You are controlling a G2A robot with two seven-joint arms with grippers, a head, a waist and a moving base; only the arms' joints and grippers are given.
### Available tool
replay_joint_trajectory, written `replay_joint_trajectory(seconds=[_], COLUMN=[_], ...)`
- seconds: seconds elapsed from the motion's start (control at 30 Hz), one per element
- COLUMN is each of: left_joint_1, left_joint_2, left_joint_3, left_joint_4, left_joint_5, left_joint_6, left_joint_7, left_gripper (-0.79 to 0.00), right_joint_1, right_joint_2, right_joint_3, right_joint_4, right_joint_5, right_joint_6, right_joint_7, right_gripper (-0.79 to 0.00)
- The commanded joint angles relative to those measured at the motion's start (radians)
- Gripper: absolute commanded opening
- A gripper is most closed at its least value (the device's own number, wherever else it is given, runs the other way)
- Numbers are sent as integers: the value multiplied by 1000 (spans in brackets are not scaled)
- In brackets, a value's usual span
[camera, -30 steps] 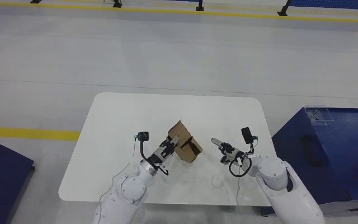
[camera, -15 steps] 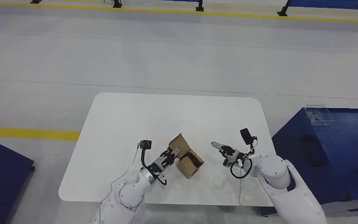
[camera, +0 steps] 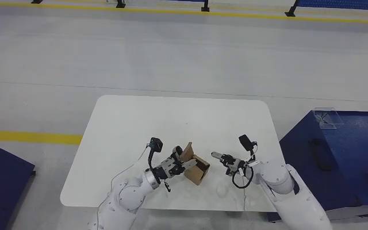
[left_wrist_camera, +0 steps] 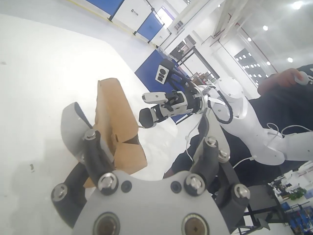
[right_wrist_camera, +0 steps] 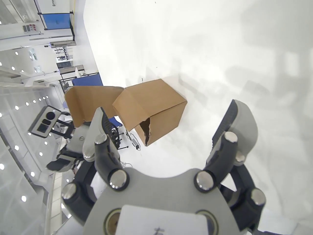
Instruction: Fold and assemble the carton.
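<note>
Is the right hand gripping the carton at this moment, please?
No, the right hand is open and apart from the carton, with bare table between them.

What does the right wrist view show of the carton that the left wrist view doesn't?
Right wrist view: the carton's closed side walls, a split at one corner edge and its raised flap. Left wrist view: the folded flaps at its end, and the right end effector open, apart from it. Both: the carton on the white table.
</note>
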Motion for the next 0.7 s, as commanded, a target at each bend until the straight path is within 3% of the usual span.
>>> replay_joint_trajectory(seconds=[0.0, 0.33, 0.67], left_joint_1=[-9, -87, -132], left_joint_2=[2, 0, 2], left_joint_3=[-1, 38, 88], left_joint_4=[-3, 22, 6], left_joint_5=[4, -24, -14], left_joint_6=[-3, 33, 64], left_joint_7=[-16, -124, -264], left_gripper=[0, 0, 0], right_joint_1=[6, 75, 103], right_joint_2=[-1, -8, -15], right_joint_3=[-19, -89, -108], right_joint_4=[4, 86, 129], right_joint_5=[-18, -43, -57], right_joint_6=[-2, 13, 8], right_joint_7=[14, 126, 91], right_gripper=[0, 0, 0])
